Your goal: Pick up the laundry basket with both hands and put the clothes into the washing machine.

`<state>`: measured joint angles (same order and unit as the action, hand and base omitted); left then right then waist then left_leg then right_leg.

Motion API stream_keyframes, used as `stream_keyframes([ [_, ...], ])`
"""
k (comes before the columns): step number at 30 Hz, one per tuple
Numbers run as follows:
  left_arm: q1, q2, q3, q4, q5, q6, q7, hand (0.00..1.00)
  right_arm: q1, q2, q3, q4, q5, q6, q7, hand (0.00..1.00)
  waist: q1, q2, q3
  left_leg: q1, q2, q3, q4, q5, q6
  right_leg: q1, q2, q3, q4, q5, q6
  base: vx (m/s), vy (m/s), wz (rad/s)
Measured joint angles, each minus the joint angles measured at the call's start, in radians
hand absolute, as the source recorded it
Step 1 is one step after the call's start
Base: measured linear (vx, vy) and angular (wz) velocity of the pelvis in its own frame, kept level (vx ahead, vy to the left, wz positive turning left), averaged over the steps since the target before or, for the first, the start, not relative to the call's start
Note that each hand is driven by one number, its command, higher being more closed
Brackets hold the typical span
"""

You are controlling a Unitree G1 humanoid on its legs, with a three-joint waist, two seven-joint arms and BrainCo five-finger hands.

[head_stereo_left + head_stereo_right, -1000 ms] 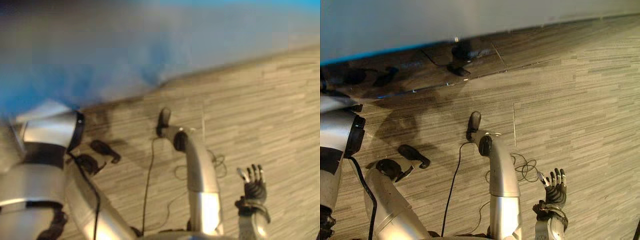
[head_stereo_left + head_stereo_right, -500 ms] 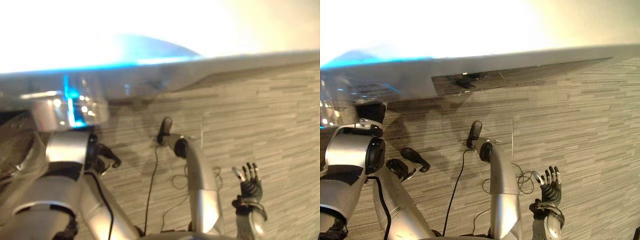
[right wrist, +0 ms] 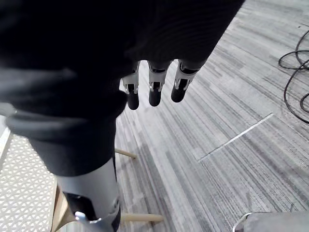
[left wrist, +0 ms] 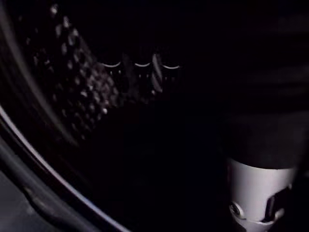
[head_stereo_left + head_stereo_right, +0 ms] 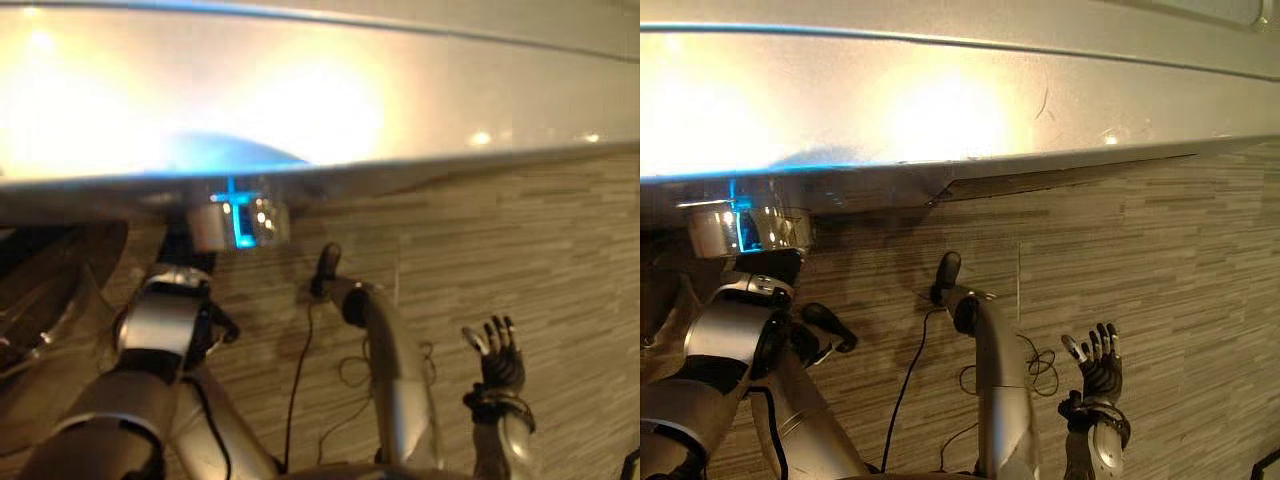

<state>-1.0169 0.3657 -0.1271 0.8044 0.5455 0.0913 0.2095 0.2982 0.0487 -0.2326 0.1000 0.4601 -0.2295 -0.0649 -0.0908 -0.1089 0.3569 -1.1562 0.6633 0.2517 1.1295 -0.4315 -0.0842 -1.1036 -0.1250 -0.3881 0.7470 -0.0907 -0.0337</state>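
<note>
I'm hanging my right hand [image 5: 1095, 365] low over the floor [image 5: 1160, 280], fingers spread wide and empty. My left hand [image 4: 142, 77] is sitting inside the washing machine [image 5: 940, 110], in its dark drum [image 4: 72, 96]. I cannot tell that hand's fingers, or whether clothes are lying there. I'm judging this the loading step, with the next move calling for a clean withdrawal past the rim.

Head stereo pair looking down, plus one close camera on each wrist.

The two eye views sit side by side on the head and look steeply down. They share the plank floor [image 5: 1160, 250], the silvery panel [image 5: 940, 110] across the far side, and the right hand [image 5: 1095, 365] at near right. The right wrist view looks along that hand at the same floor from close above. The left wrist view faces, very near, into a dark perforated drum [image 4: 72, 92].
</note>
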Motion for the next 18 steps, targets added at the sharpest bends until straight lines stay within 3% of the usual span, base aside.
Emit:
stream_keyframes([
  [5,0.132,-0.056,-0.038,-0.133,0.017,-0.017,-0.006,0.0,-0.025,-0.018,-0.009,0.007,0.0,0.0,-0.016,0.0,0.014,0.003,-0.001,0.086,-0.037,0.016,-0.051,0.014,0.0,0.069,-0.025,-0.001,-0.012,-0.004,0.006,-0.03,0.008,0.25],
  [10,0.442,-0.127,0.004,-0.175,-0.013,-0.051,0.012,0.0,-0.063,-0.029,-0.049,0.098,-0.018,0.002,-0.051,0.0,0.029,0.023,-0.009,0.281,-0.144,0.059,-0.185,0.063,0.004,0.223,-0.094,0.002,-0.039,-0.015,0.024,0.0,-0.009,0.55],
  [14,0.634,-0.17,0.034,-0.157,-0.067,-0.059,0.023,0.0,-0.098,-0.056,-0.048,0.22,-0.06,0.023,-0.069,0.0,0.061,0.052,-0.025,0.454,-0.217,0.094,-0.312,0.108,0.001,0.371,-0.127,0.008,-0.102,-0.028,0.044,0.04,-0.036,0.48],
  [18,0.833,-0.266,0.093,-0.086,-0.149,-0.099,0.034,0.0,-0.107,-0.065,-0.05,0.366,-0.093,0.046,-0.071,0.0,0.079,0.094,-0.094,0.671,-0.282,0.128,-0.461,0.15,-0.01,0.56,-0.144,0.003,-0.187,-0.03,0.063,0.07,-0.025,0.25],
])
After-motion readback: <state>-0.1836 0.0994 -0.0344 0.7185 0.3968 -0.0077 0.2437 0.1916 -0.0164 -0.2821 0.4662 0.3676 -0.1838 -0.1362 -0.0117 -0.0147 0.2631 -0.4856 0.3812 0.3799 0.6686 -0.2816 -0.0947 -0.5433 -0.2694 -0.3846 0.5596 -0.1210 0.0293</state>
